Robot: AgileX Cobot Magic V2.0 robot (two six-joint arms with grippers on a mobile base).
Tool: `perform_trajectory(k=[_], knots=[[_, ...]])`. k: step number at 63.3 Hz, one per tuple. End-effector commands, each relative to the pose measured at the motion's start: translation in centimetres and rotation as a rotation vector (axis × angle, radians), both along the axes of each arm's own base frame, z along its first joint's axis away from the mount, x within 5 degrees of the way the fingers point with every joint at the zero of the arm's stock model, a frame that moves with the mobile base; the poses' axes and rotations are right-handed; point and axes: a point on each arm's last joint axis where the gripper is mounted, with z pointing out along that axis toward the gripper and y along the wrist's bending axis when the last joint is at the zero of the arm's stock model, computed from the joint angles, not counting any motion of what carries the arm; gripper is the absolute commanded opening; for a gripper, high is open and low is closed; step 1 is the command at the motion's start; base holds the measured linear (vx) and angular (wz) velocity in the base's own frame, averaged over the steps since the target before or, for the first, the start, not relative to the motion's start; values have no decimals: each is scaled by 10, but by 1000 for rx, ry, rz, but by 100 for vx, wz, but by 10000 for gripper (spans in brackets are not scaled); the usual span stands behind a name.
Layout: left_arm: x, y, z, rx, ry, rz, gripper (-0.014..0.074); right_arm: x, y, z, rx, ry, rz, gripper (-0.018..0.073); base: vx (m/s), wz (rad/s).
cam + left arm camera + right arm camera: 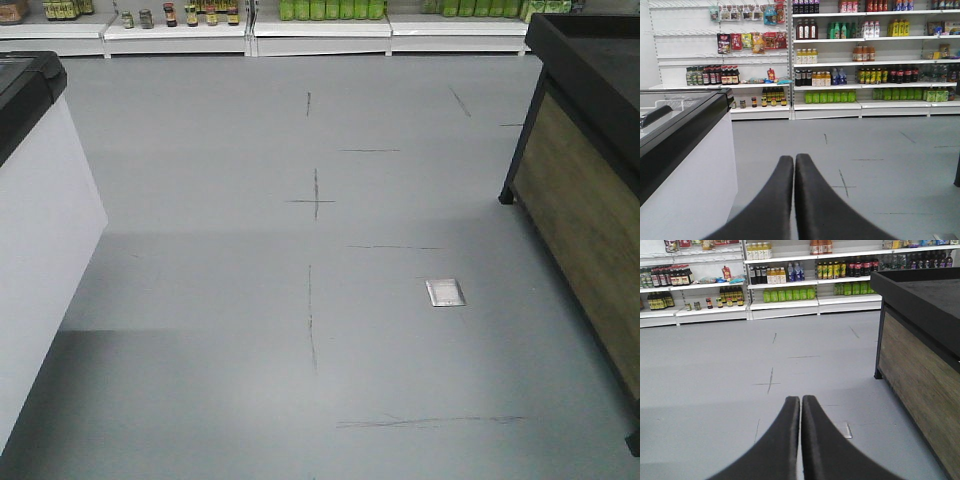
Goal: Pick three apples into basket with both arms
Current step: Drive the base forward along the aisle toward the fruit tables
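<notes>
Front view: a grey floor [200,300] with dark scuff lines fills the frame. A small metal plate [445,292] is set into it right of centre. A white cabinet [40,250] with a black top stands at the left edge, and a wood-panelled stand [580,210] with a black top at the right. Shelves [320,28] of jars and green bottles run along the top.

Left wrist view: the left fingers [798,167] rise from the bottom centre, pressed together with nothing between them. The white cabinet is at the left, and stocked shelves fill the upper half.

Right wrist view: the right fingers [804,407] sit at the bottom centre, closed against each other and holding nothing. The wood-panelled stand is on the right, with shelves across the top.

No view shows the apples or the basket.
</notes>
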Motion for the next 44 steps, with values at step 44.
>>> perform_trajectory(k=[44], knots=[[-2, 1, 15, -10, -95, 11, -6, 0, 1, 2, -14, -68, 17, -5, 0, 0]])
